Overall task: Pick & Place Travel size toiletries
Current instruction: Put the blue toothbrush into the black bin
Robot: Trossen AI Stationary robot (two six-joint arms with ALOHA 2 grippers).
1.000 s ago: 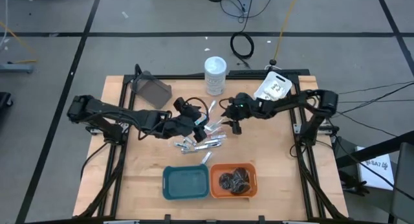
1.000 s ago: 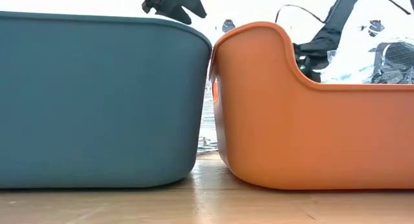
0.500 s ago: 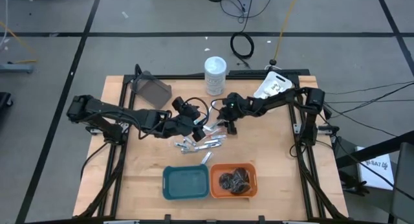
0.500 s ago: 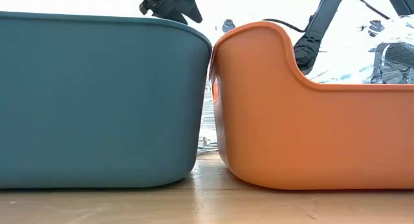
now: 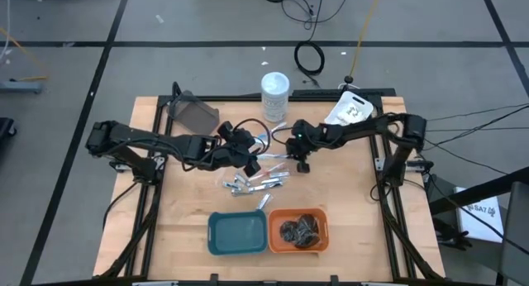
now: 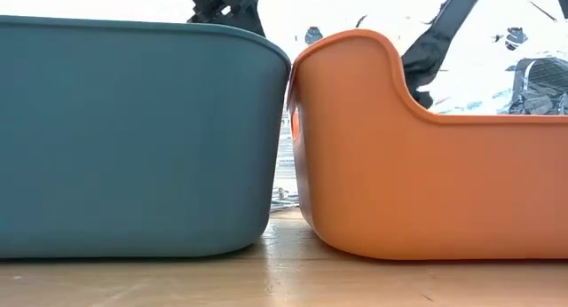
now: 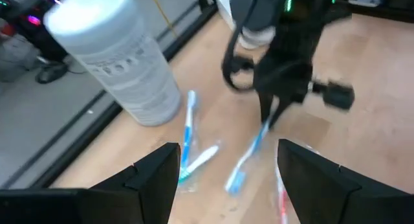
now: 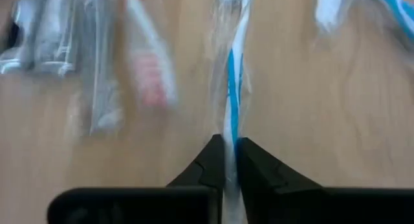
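Note:
The travel size toiletries lie mid-table: a loose cluster of silver nail clippers (image 5: 252,183) and clear-wrapped toothbrushes (image 7: 187,130) on the wood. Dark round bundles (image 5: 300,231) sit in the orange tray (image 5: 324,240). My right gripper (image 5: 302,164) is down at the right end of the pile, shut on a blue-white wrapped toothbrush (image 8: 234,75). My left gripper (image 5: 250,160) hovers open above the pile's far left side, its fingers (image 7: 155,179) wide apart and holding nothing. My right gripper pinches the wrapped toothbrush at its near end (image 8: 230,130) between its two fingers. The fingers slant down from the table's right and far side and point along the brush. The brush's length (image 7: 249,153) lies flat on the table.
A tall white-lidded jar (image 5: 275,96) stands at the far edge, and a white packet (image 5: 351,111) lies at the far right. A grey box (image 5: 192,115) sits far left. The teal tray (image 5: 216,236) and orange tray stand side by side at the near edge.
My right gripper swung a little toward the table's left and came back, tipping more steeply down onto the toothbrushes. The pile has stayed where it was.

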